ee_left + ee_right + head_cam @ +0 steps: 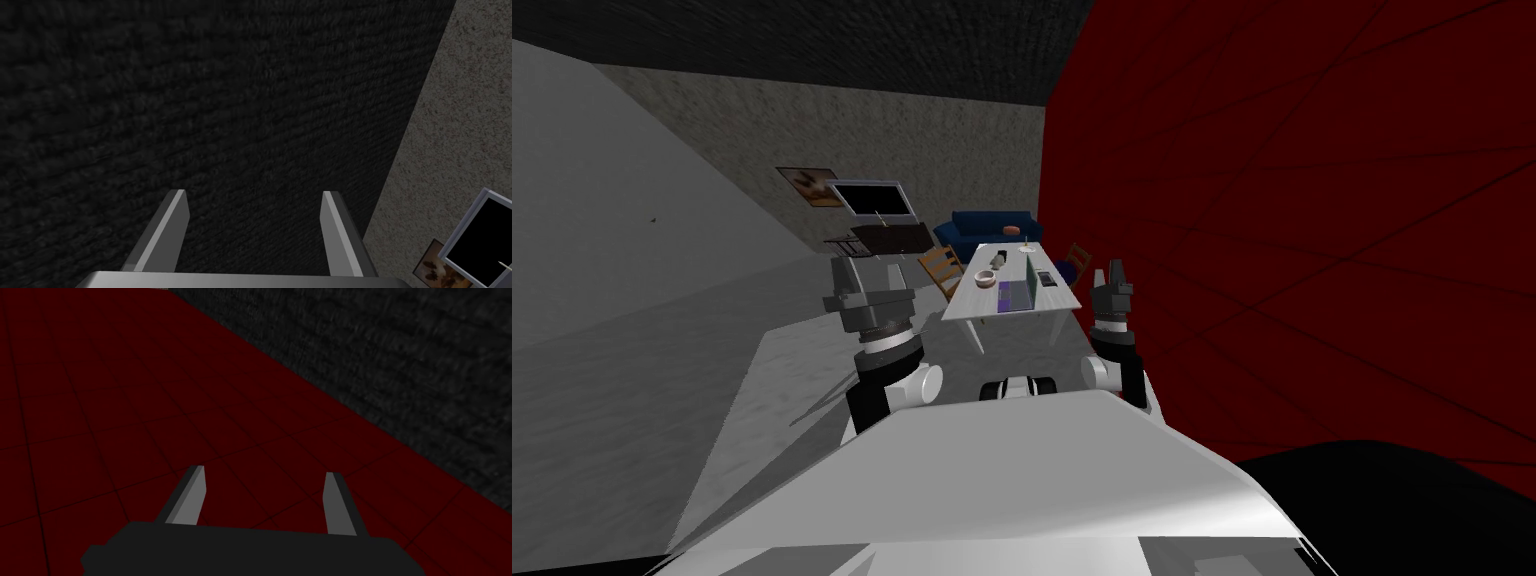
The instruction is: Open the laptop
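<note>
The laptop [1018, 292] lies far ahead on a white table [964, 304], near the table's front edge. Its base looks purple, and a grey-green lid seems to stand up from it. Both arms are raised in front of my chest, well short of the table. My left gripper [864, 272] points upward, and in the left wrist view its fingers [170, 230] stand apart with nothing between them [255, 210]. My right gripper [1115, 272] is close to the red wall, also open and holding nothing [265, 490].
A bowl [986, 279], a dark flat item [1047, 279] and other small things share the table. Wooden chairs [942, 268] flank it. A blue sofa [987, 228] and a screen [870, 198] stand behind. A red wall [1312, 250] runs along the right. Grey floor [792, 360] stretches towards the table.
</note>
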Tool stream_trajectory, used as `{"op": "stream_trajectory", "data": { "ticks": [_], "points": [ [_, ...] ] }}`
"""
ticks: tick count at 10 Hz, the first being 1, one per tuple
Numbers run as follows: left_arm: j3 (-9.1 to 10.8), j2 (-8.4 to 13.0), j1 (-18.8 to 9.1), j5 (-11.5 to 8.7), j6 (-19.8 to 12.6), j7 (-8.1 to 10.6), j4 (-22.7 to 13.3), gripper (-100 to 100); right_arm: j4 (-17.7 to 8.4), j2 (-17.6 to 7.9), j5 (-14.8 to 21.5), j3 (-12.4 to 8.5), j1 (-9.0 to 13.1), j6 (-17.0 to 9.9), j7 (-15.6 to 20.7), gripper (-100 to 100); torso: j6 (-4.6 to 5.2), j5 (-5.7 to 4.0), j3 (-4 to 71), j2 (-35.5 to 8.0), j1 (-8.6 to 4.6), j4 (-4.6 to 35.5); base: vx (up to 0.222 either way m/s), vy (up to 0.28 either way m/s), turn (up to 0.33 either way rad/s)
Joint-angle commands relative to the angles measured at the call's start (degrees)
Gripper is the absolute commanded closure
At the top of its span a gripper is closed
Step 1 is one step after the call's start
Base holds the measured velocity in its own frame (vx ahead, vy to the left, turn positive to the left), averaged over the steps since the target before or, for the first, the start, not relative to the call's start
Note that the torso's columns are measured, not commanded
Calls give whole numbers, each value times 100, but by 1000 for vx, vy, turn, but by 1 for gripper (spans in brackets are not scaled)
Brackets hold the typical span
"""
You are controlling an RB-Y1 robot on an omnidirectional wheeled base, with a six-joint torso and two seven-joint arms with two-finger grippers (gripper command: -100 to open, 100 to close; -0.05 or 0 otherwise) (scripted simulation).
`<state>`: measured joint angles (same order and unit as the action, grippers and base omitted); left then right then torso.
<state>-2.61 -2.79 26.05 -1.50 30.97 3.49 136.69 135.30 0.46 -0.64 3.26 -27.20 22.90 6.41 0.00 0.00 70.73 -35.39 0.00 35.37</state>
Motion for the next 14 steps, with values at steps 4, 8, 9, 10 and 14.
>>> {"op": "stream_trajectory", "data": {
  "ticks": [4, 8, 9, 10, 14],
  "points": [
    [0, 0, 1, 0, -1, 0, -3, 0, -101, -668, 325, -103, -15, -84, 229, -100, 0, 2, 1381, -680, 8, 683, 17, 30, -19],
    [0, -1, 1, 0, 0, 0, -2, 0, -256, -1194, 902, -291, -45, -227, 624, -100, 0, 1, 1385, -688, 4, 691, 40, 67, -42],
    [0, 0, 1, 0, 0, 0, -2, 0, -300, -1307, 1076, -348, -55, -269, 741, -100, 0, 0, 1385, -687, 1, 691, 49, 86, -49],
    [-1, -1, 1, 0, 0, 0, -2, 0, -345, -1416, 1255, -409, -65, -313, 864, -100, 0, 1, 1385, -688, 4, 691, 48, 81, -61],
    [0, 0, 1, 0, 0, 0, -2, 0, -486, -1731, 1841, -600, -95, -453, 1257, -100, -1, -1, 1382, -694, -7, 692, 35, 77, -46]
  ]
}}
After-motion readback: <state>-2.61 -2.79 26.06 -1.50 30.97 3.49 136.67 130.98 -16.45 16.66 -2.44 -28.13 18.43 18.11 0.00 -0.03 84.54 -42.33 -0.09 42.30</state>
